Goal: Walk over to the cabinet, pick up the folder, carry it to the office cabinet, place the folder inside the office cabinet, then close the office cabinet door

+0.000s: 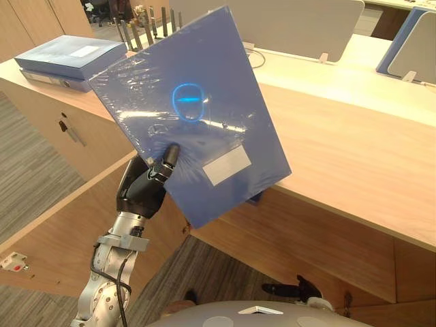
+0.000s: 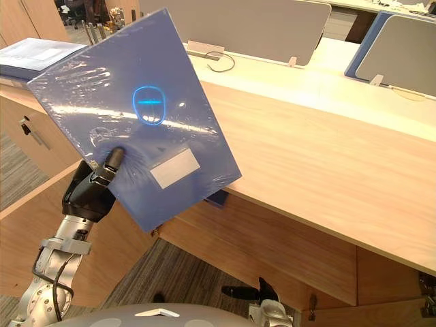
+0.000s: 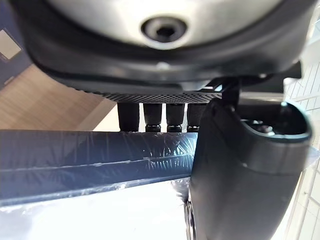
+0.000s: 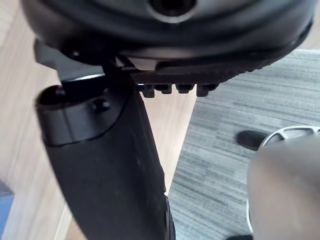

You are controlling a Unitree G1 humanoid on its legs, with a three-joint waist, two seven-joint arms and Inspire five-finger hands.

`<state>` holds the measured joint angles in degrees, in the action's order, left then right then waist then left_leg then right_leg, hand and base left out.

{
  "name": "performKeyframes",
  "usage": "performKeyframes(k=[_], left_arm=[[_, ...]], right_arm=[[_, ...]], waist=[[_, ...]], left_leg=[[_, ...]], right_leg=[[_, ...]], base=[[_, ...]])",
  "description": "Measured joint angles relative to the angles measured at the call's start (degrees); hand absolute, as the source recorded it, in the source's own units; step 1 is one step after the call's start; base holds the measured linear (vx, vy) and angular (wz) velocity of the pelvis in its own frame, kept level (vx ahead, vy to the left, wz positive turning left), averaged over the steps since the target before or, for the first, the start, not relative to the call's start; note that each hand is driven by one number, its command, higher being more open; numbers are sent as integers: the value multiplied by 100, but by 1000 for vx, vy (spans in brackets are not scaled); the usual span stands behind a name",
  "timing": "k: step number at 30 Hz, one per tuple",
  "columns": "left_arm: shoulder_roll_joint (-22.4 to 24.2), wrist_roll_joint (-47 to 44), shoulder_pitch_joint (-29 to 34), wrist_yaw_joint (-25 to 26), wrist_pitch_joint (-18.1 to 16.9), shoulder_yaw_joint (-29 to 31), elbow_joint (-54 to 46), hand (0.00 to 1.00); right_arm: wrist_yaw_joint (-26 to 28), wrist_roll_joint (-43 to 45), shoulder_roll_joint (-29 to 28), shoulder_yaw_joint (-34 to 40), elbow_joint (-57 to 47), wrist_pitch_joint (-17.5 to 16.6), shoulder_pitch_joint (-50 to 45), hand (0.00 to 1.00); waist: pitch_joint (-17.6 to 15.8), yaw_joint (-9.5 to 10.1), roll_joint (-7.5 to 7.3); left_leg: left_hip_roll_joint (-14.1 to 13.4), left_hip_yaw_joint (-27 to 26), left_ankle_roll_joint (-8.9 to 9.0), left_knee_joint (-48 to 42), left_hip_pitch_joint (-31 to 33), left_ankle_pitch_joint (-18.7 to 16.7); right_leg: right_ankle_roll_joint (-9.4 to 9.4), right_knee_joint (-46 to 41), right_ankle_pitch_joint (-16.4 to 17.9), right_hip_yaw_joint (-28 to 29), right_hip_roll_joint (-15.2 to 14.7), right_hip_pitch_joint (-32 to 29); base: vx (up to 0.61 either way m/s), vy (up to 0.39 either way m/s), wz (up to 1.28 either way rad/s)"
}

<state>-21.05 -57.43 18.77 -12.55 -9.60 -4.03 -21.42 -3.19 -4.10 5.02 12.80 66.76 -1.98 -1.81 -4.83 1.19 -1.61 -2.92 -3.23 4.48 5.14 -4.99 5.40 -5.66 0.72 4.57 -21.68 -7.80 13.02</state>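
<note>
A blue folder (image 1: 187, 109) wrapped in clear film hangs tilted in the air over the front edge of the wooden cabinet top (image 1: 354, 150). A pale label sits near its lower edge. My left hand (image 1: 143, 191) is shut on the folder's lower left edge, thumb on the front face and fingers behind. In the left wrist view the fingers (image 3: 150, 117) and thumb clamp the folder's edge (image 3: 75, 160). My right hand (image 1: 293, 286) hangs low by the cabinet front, above the carpet, fingers relaxed and holding nothing.
A stack of blue binders (image 1: 65, 58) lies at the far left of the cabinet top. Grey desk screens (image 1: 293, 24) stand behind. A wooden door panel (image 1: 41, 231) juts out at lower left. A small blue item (image 2: 218, 197) peeks from under the folder at the cabinet's edge.
</note>
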Motion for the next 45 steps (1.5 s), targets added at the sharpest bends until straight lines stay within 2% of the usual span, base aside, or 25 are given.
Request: performKeyframes(k=[4, 8, 16, 22, 35, 45], left_arm=[[86, -7, -11, -2, -1, -2, -167, 0], [514, -7, -35, 96, -15, -7, -177, 0], [911, -3, -343, 611, -192, 1, -302, 0], [933, 4, -372, 611, -271, 10, -685, 0], [932, 0, -369, 606, -286, 60, -851, 0], [983, -3, -375, 621, -285, -83, -851, 0]], right_arm=[[0, 0, 20, 0, 0, 0, -37, 100], [1, 1, 23, -5, -1, -2, -90, 100], [-11, 2, 30, -229, -1, 0, -176, 100], [-10, 3, 31, -235, 0, 2, -178, 100], [-4, 19, 84, -397, -148, -4, -232, 100], [-242, 524, -67, 151, -498, -4, -479, 100]], waist=[[0, -10, -4], [18, -5, -24], [82, -1, -107], [102, -3, -103], [121, -24, -72], [173, -222, -20]], left_leg=[[0, -4, -6, 0, 1, 4], [3, 4, -20, 0, 21, 15], [26, 15, -45, -1, 49, 35], [26, 11, -50, -1, 45, 39], [25, -3, -66, 0, 49, 51], [-48, -345, -54, -2, 22, -3]], right_leg=[[2, -27, 0, 8, -3, -7], [6, -63, 2, 5, -5, -11], [7, -97, 2, -12, -5, -39], [7, -118, 2, 5, -8, -51], [8, -142, 2, 6, -10, -97], [31, -71, -105, 372, 1, -253]], base=[[0, 0, 0], [0, 0, 1], [0, 0, 1], [0, 0, 0], [-8, -2, 0], [-4, 1, -20]])
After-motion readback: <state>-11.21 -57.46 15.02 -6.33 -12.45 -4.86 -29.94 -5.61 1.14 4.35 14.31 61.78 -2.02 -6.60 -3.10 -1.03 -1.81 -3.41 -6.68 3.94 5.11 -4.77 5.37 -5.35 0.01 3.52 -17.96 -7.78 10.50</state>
